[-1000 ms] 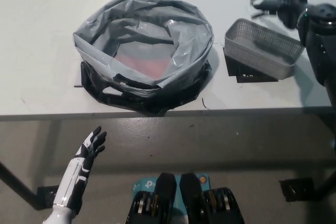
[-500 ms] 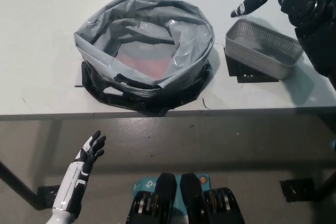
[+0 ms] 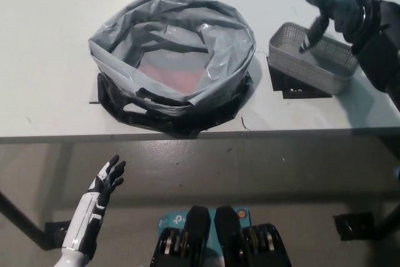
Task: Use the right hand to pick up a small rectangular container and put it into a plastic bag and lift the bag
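Centrally, in the head view, a grey, crumpled plastic bag [image 3: 172,60] is sitting wide open on the pale grey table [image 3: 50,29], its mouth rolled back over a black lower portion; something reddish and flat is showing through at its bottom, too indistinct to identify. To the robot's right of the bag, and apart from it, a small rectangular perforated grey container [image 3: 314,56] is resting on a dark pad; its interior is appearing empty. No legible writing is showing on either vessel. The black right hand [image 3: 331,12] is reaching over the container's far rim with fingers spread apart, one finger [image 3: 310,34] dipping down into the container; it is holding nothing. The white left hand [image 3: 106,179] is hanging below the table's front edge at lower left, fingers apart and empty.
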`<move>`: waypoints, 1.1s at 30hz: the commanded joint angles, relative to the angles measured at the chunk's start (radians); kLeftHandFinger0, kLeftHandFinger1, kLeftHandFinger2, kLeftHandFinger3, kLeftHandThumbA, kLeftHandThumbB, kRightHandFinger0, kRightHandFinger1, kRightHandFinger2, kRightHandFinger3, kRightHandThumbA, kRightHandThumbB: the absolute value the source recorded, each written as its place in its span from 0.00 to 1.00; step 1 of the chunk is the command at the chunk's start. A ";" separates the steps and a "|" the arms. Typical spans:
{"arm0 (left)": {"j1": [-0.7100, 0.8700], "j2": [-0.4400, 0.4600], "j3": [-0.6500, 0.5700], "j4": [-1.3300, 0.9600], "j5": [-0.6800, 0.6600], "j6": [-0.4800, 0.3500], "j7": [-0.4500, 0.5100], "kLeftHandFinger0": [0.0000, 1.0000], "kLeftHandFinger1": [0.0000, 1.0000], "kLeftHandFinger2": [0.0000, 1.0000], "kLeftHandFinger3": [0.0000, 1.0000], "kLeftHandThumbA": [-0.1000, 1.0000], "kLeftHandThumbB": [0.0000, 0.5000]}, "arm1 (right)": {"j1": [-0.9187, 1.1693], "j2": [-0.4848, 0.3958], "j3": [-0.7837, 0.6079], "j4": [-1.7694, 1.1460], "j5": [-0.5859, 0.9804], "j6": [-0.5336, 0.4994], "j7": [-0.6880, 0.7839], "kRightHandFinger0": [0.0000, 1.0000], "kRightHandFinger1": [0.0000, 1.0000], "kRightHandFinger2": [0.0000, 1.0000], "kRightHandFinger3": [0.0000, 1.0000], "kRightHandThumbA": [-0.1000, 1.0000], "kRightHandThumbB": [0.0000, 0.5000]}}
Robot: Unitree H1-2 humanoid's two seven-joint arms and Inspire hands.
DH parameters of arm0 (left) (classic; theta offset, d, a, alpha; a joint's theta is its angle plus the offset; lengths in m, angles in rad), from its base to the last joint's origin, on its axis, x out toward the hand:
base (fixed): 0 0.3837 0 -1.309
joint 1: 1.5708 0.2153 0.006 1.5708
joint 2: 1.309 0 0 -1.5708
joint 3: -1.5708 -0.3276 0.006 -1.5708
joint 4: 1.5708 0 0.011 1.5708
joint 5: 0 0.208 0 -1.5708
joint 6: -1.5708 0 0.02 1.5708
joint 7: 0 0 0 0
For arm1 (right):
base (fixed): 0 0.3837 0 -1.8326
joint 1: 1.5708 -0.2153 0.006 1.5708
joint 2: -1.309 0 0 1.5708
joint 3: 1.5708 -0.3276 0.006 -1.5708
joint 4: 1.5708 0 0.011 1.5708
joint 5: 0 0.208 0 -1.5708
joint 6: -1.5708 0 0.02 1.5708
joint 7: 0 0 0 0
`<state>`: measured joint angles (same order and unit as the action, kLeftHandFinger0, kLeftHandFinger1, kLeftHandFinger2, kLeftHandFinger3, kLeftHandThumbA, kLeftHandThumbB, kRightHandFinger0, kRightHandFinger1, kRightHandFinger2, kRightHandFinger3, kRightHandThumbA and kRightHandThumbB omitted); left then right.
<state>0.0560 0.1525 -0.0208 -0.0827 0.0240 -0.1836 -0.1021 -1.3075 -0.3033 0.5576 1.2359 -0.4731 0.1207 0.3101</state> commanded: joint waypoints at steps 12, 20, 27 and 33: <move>-0.004 0.005 0.010 -0.031 -0.012 -0.028 -0.001 1.00 1.00 1.00 1.00 1.00 0.55 | -0.122 0.007 -0.104 0.119 0.049 0.012 0.014 1.00 1.00 1.00 1.00 0.99 1.00; -0.009 0.006 0.009 -0.030 -0.005 -0.030 0.000 1.00 1.00 1.00 1.00 1.00 0.53 | -0.161 0.000 -0.125 0.123 0.051 0.047 0.071 1.00 1.00 1.00 1.00 1.00 1.00; -0.005 0.008 0.010 -0.039 -0.009 -0.021 -0.002 1.00 1.00 1.00 1.00 1.00 0.53 | -0.157 -0.007 -0.118 0.136 0.041 0.050 0.093 1.00 1.00 1.00 1.00 1.00 1.00; -0.005 0.008 0.012 -0.039 -0.012 -0.020 -0.002 1.00 1.00 1.00 1.00 1.00 0.54 | -0.143 -0.006 -0.096 0.148 0.016 0.068 0.080 1.00 1.00 1.00 1.00 0.99 1.00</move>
<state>0.0545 0.1525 -0.0170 -0.0888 0.0235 -0.1833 -0.1023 -1.3909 -0.2835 0.4539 1.3808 -0.4412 0.1679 0.3821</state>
